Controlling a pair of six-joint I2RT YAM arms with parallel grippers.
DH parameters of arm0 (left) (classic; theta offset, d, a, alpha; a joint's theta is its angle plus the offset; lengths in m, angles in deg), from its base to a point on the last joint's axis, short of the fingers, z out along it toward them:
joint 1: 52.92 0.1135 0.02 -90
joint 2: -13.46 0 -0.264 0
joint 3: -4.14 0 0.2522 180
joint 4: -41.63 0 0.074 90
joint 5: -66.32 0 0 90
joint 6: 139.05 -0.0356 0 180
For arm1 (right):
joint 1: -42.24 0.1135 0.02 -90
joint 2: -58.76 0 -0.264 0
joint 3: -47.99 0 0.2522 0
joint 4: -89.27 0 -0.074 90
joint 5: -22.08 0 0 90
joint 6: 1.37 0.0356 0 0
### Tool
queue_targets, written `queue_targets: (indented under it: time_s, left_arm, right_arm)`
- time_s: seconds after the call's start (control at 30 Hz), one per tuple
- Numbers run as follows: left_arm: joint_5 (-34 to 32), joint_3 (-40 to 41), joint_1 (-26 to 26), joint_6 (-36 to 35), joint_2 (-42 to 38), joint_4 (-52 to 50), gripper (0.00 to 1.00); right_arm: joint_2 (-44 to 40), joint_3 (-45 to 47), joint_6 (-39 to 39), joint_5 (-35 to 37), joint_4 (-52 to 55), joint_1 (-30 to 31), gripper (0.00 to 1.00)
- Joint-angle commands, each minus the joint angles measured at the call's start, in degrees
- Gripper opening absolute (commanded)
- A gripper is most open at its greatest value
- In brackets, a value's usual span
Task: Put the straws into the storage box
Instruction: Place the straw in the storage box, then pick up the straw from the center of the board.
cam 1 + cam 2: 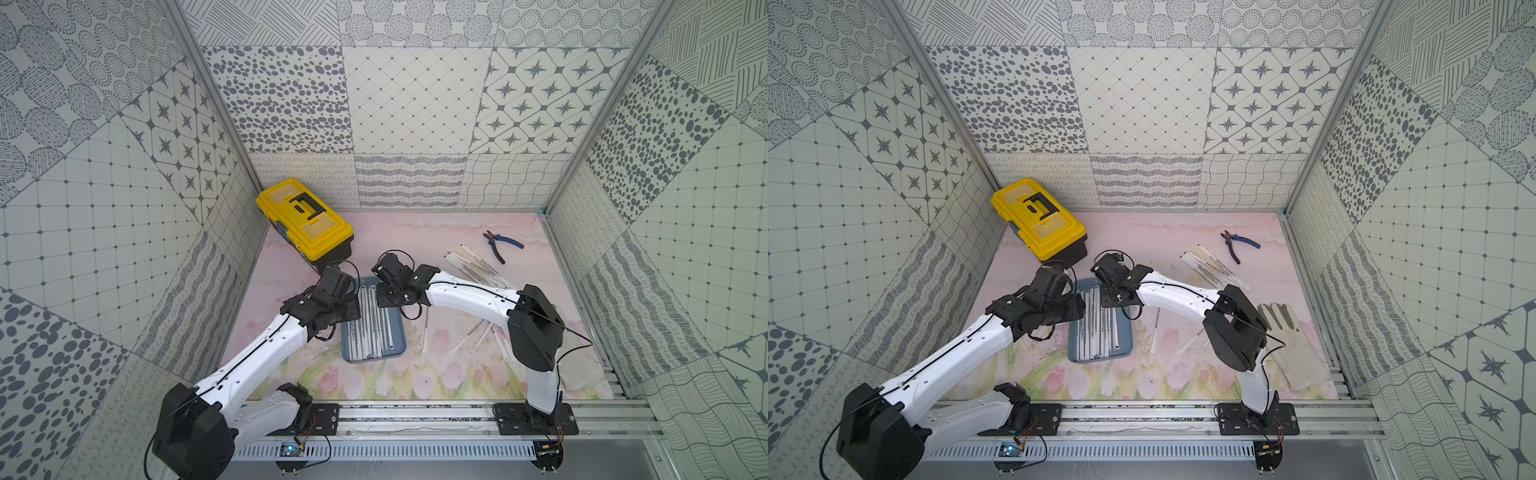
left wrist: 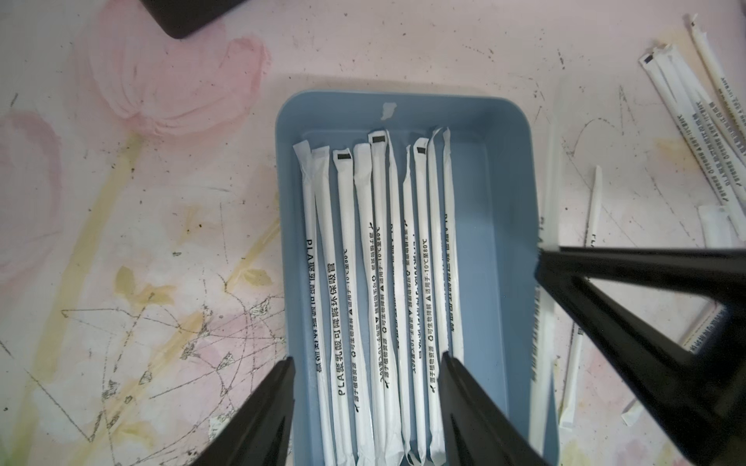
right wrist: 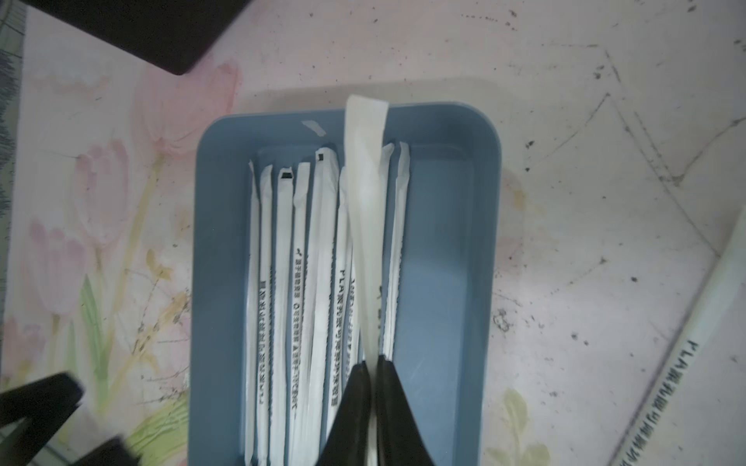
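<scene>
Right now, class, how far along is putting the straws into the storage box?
Done: about ten wrapped straws lie side by side in the blue-grey storage box. In hand: the right gripper has its fingers shut on one more straw over the box; the left gripper is open above it. Left: a bundle of straws by the pliers and scattered ones on the mat.

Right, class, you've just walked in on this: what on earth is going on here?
Two robot arms are filling the storage box. The right hand is shut on one straw, holding it over the box. The left hand hangs open above the row of straws already lying inside. More loose straws lie on the table beside it.
</scene>
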Motion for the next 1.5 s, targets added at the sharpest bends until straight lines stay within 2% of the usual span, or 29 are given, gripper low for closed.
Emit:
queue_targets:
  time_s: [0.0, 0.67, 0.77, 1.0, 1.1, 1.2, 1.33, 1.47]
  left_arm:
    - [1.41, 0.42, 0.54, 0.73, -0.78, -1.35, 0.61]
    - [3.87, 0.87, 0.58, 1.38, 0.76, 0.56, 0.60]
    - [3.78, 0.80, 0.54, 1.27, 0.62, 0.38, 0.60]
    - [5.22, -1.24, 0.34, 0.94, 1.53, 0.47, 0.60]
    - [4.53, -2.64, -2.82, -0.15, 2.91, 1.08, 0.60]
    - [1.76, -3.77, -10.24, -1.49, 5.75, 3.38, 0.60]
    - [0.67, -5.84, -17.06, 0.13, 11.58, 4.68, 0.60]
    - [0.07, -7.20, -19.99, 1.65, 15.07, 5.34, 0.60]
  right_arm:
    - [4.49, -1.76, 0.87, 0.11, -0.19, -0.84, 0.08]
    - [11.66, -3.88, 4.16, -2.54, -2.44, -1.02, 0.12]
    - [9.23, -3.26, 3.98, -2.80, -1.59, -0.89, 0.18]
    - [-5.68, 4.16, 3.10, -0.90, 2.03, -0.66, 0.28]
    - [-11.18, 11.31, 2.93, 2.79, 3.36, -3.32, 0.30]
    - [-11.93, 17.36, 1.46, 4.32, 3.85, -7.34, 0.35]
    - [-10.14, 17.94, 0.40, 6.14, 3.97, -8.01, 0.35]
    - [-6.79, 17.47, 1.17, 5.50, 2.50, -8.15, 0.32]
